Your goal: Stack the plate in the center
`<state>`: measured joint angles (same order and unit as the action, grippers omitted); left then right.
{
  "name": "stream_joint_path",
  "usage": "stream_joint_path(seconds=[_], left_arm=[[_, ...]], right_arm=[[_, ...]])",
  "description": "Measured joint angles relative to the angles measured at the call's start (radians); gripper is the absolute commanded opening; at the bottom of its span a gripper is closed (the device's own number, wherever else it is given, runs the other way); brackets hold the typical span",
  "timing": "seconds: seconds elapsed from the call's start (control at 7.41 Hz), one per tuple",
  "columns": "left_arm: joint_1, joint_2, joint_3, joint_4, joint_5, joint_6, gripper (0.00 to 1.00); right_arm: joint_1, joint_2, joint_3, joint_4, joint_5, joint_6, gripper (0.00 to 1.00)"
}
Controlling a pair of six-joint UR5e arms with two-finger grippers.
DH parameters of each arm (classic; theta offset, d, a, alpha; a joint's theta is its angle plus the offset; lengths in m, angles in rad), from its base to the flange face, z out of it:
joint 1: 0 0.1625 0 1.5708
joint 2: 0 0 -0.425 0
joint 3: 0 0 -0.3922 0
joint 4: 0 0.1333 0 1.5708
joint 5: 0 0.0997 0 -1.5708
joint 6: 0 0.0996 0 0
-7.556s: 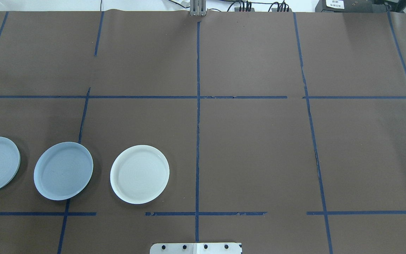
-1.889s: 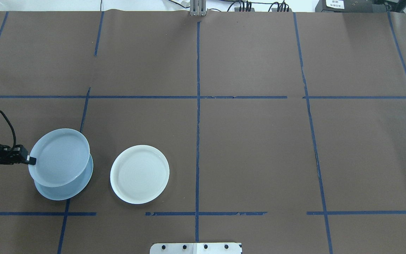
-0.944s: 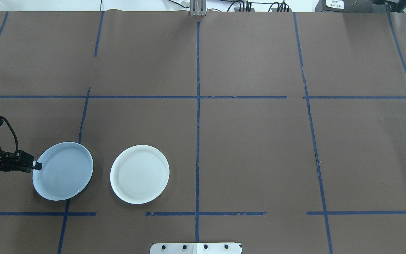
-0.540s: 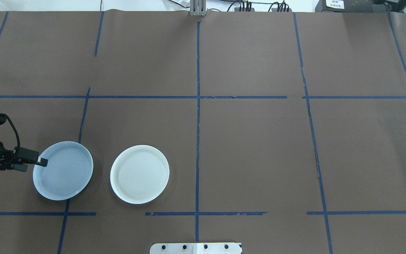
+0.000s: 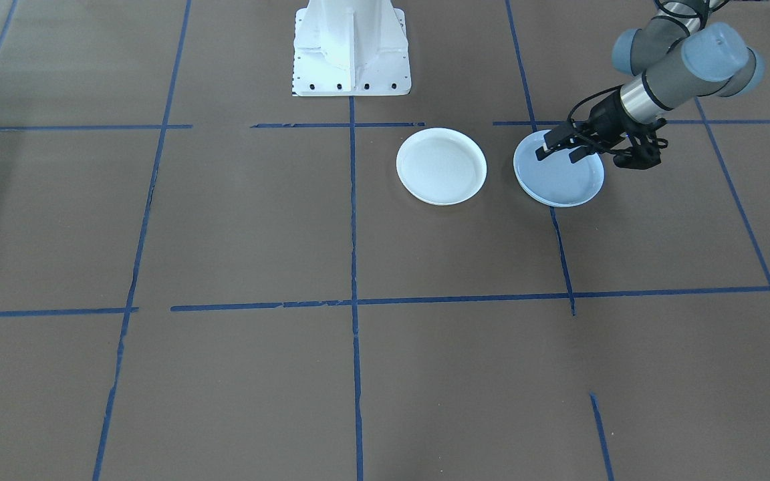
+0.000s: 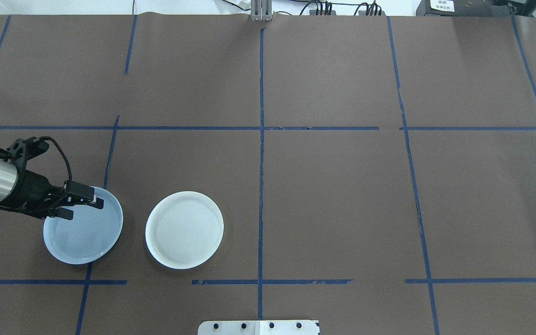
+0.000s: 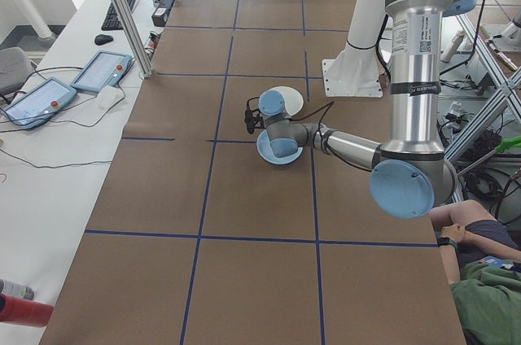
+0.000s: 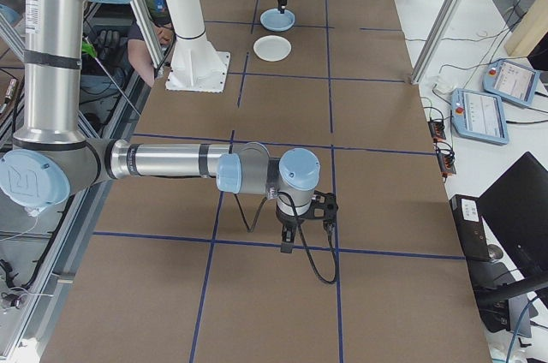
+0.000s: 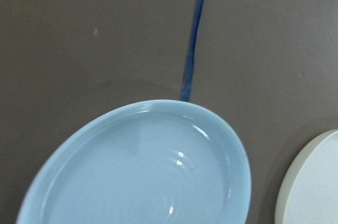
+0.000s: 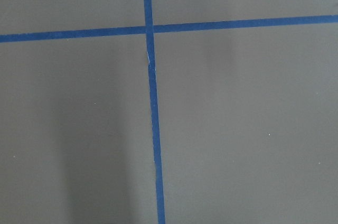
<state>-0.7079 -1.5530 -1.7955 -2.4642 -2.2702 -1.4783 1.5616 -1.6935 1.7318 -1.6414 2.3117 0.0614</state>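
From the front-facing camera, my left claw (image 5: 557,151) hung just over the robot-side rim of the glossy ringed blue plate (image 5: 560,179), its two fingers spread apart and gripping nothing; the white plate (image 5: 441,166) lay just beside, apart from it. From overhead, the same left claw (image 6: 82,207) sat above the far-left rim of the ringed plate (image 6: 86,232), whereas half a second before it had reached only to the plate's left edge, and earlier still it had carried that plate tilted above the plain pale blue plate, which now lay hidden underneath with both rims in line. I judged the first stacking done and the release complete. The white plate (image 6: 184,230) had not moved on the desk (image 6: 333,195). From the left end view, my arm covered most of the stack. From the right end view, my right claw (image 8: 290,236) pointed down at bare desk well apart from the plates; whether it was apart or together I could not tell. My left wrist camera showed the ringed plate (image 9: 142,176) close below, the white plate's (image 9: 311,182) edge beside it. The white plate probably comes next.
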Motion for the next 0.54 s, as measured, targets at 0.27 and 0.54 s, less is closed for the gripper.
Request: stream_joint_path(seconds=[0.27, 0.54], left_arm=[[0.107, -0.065, -0.023, 0.057, 0.078, -0.158, 1.00], [0.186, -0.089, -0.015, 0.065, 0.157, -0.221, 0.98]], right_arm=[[0.000, 0.000, 0.000, 0.000, 0.000, 0.000, 1.00], [0.000, 0.000, 0.000, 0.000, 0.000, 0.000, 1.00]])
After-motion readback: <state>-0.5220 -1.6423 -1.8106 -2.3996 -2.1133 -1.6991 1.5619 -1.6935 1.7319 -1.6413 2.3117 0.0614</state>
